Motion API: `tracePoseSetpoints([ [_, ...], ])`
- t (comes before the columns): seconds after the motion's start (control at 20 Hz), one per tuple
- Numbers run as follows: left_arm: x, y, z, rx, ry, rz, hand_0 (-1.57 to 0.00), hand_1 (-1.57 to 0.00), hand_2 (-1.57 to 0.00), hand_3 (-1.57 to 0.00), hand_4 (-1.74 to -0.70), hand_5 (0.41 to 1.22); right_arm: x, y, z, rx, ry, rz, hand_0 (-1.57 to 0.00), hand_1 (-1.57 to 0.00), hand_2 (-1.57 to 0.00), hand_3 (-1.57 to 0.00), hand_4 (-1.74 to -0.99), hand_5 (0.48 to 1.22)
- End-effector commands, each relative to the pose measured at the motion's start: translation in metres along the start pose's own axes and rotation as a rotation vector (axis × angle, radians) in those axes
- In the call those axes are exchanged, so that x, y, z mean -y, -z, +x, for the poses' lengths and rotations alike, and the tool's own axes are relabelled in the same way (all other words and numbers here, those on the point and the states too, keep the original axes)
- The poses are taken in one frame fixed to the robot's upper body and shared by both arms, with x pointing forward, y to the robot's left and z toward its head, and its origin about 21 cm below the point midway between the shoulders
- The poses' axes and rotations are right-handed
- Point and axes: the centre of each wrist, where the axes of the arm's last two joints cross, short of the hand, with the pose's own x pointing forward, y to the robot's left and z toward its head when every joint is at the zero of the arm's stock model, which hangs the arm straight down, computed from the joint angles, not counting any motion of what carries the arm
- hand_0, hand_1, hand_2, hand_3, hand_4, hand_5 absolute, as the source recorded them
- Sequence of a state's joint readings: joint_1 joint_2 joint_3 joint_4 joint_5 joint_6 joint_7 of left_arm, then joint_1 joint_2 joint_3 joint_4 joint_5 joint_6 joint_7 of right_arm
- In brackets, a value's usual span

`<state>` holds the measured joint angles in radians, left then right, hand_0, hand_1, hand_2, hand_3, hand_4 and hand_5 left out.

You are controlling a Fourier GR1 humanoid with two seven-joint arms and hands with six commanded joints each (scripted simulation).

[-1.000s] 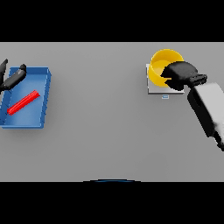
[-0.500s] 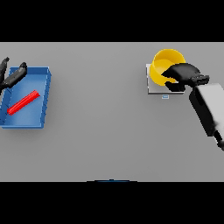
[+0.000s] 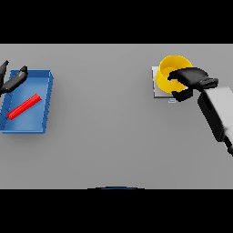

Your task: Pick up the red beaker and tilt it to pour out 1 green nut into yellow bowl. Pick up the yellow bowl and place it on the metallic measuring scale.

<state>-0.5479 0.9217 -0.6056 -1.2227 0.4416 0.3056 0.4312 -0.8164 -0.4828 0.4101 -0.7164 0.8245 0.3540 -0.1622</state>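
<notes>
The yellow bowl [image 3: 169, 69] rests on the metallic measuring scale [image 3: 157, 87] at the far right of the table. My right hand [image 3: 190, 77] comes in from the right, its fingers curled over the bowl's near rim and its thumb below the bowl's side. The red beaker [image 3: 24, 106] lies on its side inside a blue tray [image 3: 44, 104] at the far left. My left hand [image 3: 11, 81] hovers over the tray's far left corner, fingers spread, holding nothing. No green nut can be made out.
A small pale display strip [image 3: 171, 100] juts from the scale's near edge, below the right thumb. The right forearm [image 3: 218, 113] slants across the table's right side.
The right hand and the bowl have shifted only slightly over the scale. The left hand, tray and beaker have not moved.
</notes>
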Motion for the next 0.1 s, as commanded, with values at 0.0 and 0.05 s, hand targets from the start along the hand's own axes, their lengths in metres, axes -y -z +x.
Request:
tracePoseSetpoints([
  [0.0, -0.0004, 0.0016, -0.0007, -0.009, -0.003, 0.004, 0.0, 0.0, 0.0, 0.0, -0.72, 0.694, -0.0013, -0.0024, -0.0009, 0.004, 0.003, 0.008, -0.05, -0.08, -0.13, -0.3, -1.412, 0.771],
  [0.05, -0.0011, 0.0, -0.0001, -0.001, -0.001, 0.008, 0.0, 0.0, 0.0, 0.0, -0.72, 0.693, -0.0022, -0.0033, -0.0018, 0.003, 0.004, 0.009, -0.04, -0.06, -0.1, -0.27, -1.41, 0.759],
])
